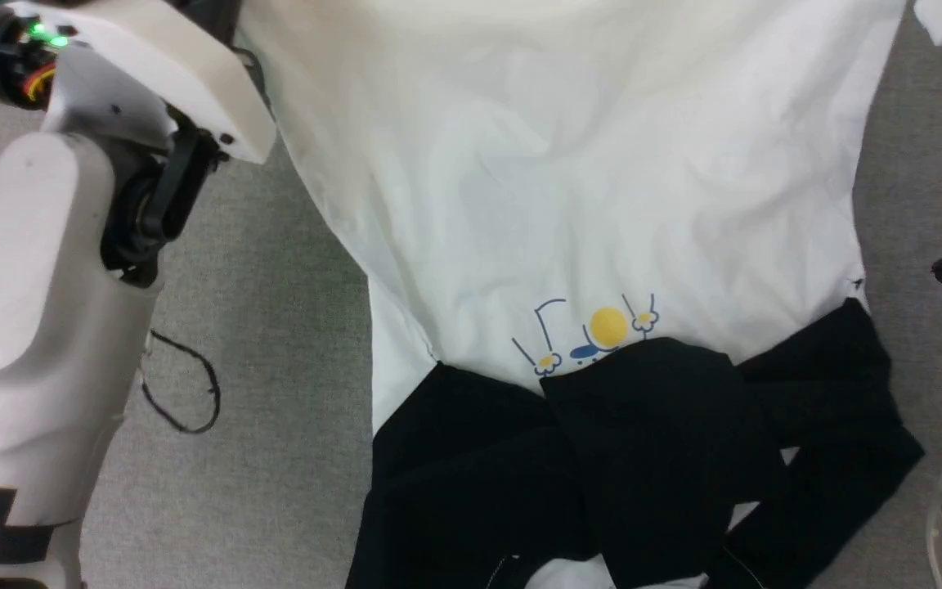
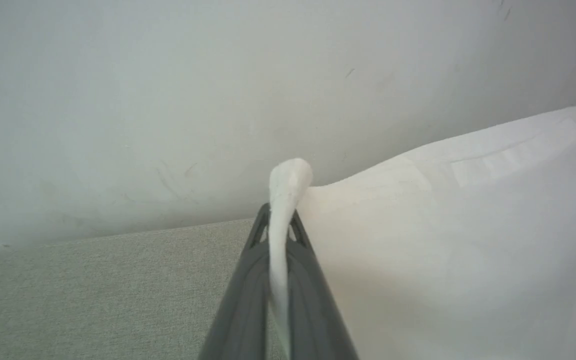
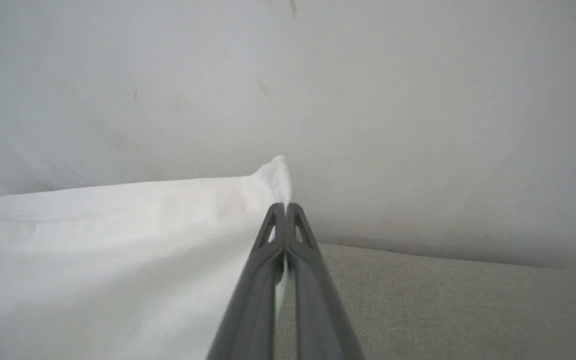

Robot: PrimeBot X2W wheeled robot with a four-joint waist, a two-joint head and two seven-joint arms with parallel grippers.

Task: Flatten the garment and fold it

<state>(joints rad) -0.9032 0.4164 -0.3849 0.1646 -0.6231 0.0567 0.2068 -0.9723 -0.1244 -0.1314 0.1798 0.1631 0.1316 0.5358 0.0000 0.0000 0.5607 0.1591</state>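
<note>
The garment (image 1: 569, 188) is held up and stretched between my two arms, its white body spanning the head view. Its black sleeves (image 1: 651, 458) and collar lie bunched on the grey surface at the bottom, just under the yellow-and-blue print (image 1: 594, 331). In the left wrist view my left gripper (image 2: 280, 220) is shut on a pinched white corner of the garment (image 2: 468, 240). In the right wrist view my right gripper (image 3: 285, 212) is shut on the opposite white corner of the garment (image 3: 118, 240). Both sets of fingertips lie beyond the top of the head view.
Grey carpet-like surface (image 1: 275, 327) lies under and around the shirt. My pale left forearm (image 1: 38, 327) fills the left side, with a thin black cable loop (image 1: 185, 384) beside it. A pale wall (image 2: 218, 100) stands close behind both grippers.
</note>
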